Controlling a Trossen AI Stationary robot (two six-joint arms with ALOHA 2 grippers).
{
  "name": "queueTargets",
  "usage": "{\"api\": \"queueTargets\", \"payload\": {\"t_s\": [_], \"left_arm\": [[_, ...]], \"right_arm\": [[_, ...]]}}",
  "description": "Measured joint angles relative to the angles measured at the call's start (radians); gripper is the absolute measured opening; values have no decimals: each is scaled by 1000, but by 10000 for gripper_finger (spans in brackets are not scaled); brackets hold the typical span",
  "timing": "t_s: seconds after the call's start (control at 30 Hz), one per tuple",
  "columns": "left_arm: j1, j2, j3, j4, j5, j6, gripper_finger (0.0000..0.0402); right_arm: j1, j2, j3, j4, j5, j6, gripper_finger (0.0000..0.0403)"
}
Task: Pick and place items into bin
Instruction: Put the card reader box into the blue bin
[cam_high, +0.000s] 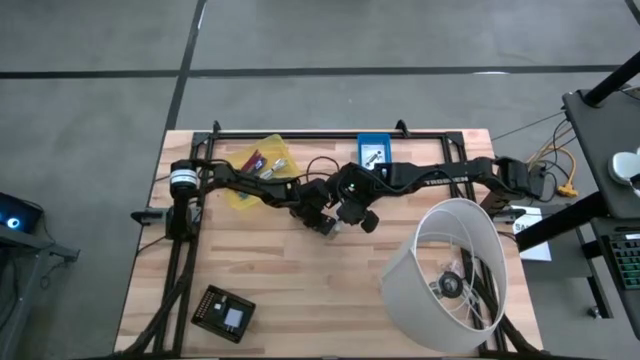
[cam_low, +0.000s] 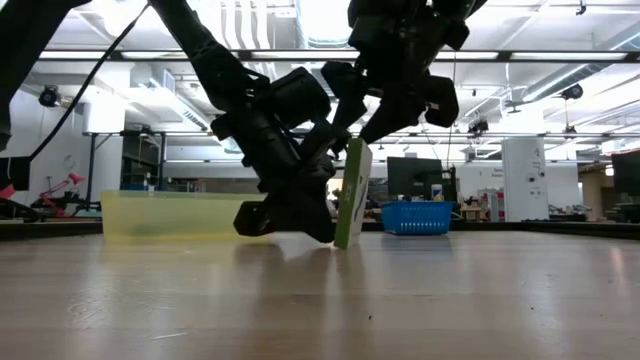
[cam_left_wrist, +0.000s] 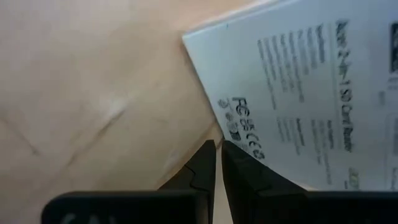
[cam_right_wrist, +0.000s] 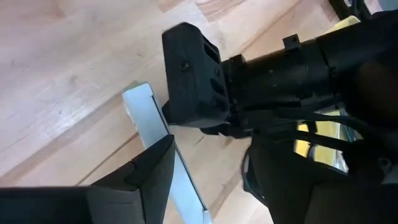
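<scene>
A white printed packet (cam_low: 350, 195) stands on one edge at the table's middle, nearly upright; the right wrist view shows its thin side (cam_right_wrist: 152, 118). My left gripper (cam_low: 322, 235) is shut, low at the packet's foot, on the side toward the table's left. My right gripper (cam_low: 375, 125) comes down from above at the packet's top and is open; one finger (cam_right_wrist: 149, 177) lies beside the packet. A yellow see-through bin (cam_high: 255, 170) with several small items stands at the far left. My left gripper's shut fingertips (cam_left_wrist: 208, 155) meet the packet's printed face near its lower edge (cam_left_wrist: 233, 127), slanting down from the table's left. The packet stands on its edge on the table. My right gripper's finger lies along the packet's thin side; I cannot tell whether it touches.
A blue bin (cam_high: 373, 150) stands at the far edge. A big white lampshade (cam_high: 450, 275) lies at the near right. A flat black square device (cam_high: 222, 312) lies at the near left. Bare wood lies between them.
</scene>
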Motion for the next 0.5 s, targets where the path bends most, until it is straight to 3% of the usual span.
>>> {"api": "queueTargets", "payload": {"t_s": [0.5], "left_arm": [[1,-2,-5,-7,-11,7,11]], "right_arm": [[0,-3,2,-6,-8,34,201]]}}
